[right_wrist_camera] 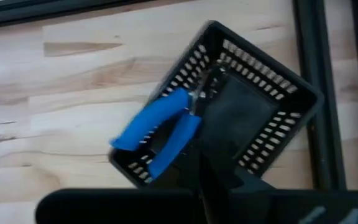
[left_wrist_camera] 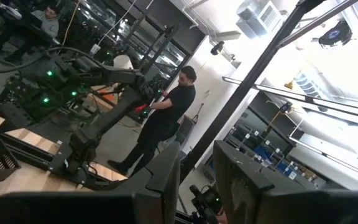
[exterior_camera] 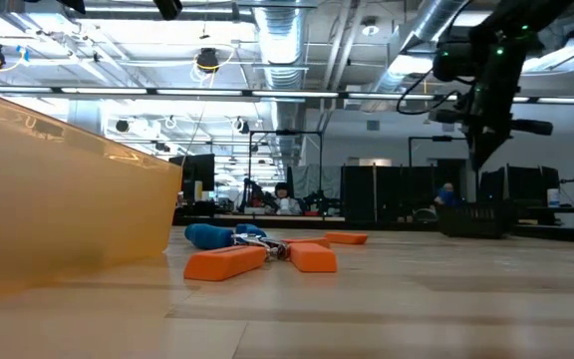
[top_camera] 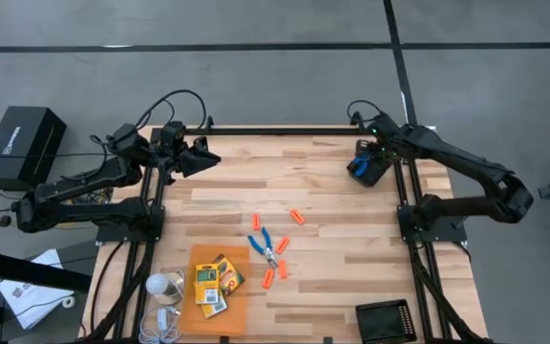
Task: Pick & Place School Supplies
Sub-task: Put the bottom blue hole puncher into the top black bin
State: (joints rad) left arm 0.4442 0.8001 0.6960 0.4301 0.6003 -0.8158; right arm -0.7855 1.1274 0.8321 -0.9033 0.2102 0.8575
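Note:
A blue-handled scissors-like tool (right_wrist_camera: 157, 127) lies in a black mesh basket (right_wrist_camera: 278, 124) at the table's far right, its handles resting over the basket's rim. My right gripper (right_wrist_camera: 205, 171) hovers shut above that basket (top_camera: 369, 162), pointing steeply down, with nothing between its fingers. Mid-table lie another blue-handled tool (top_camera: 264, 247) and several short orange sticks (top_camera: 297, 217). Yellow-and-green crayon boxes (top_camera: 213, 277) rest on a flat orange sheet (top_camera: 199, 256). My left gripper (top_camera: 203, 158) waits open, raised at the far left, with nothing in it (left_wrist_camera: 194, 180).
A second black tray (top_camera: 385, 320) stands at the near right corner. A white round thing with a cable (top_camera: 163, 287) lies at the near left. The arms' black frames (top_camera: 404, 205) run along both sides. A person (left_wrist_camera: 166, 115) stands beyond the table. Bare wood lies between the sticks and the far edge.

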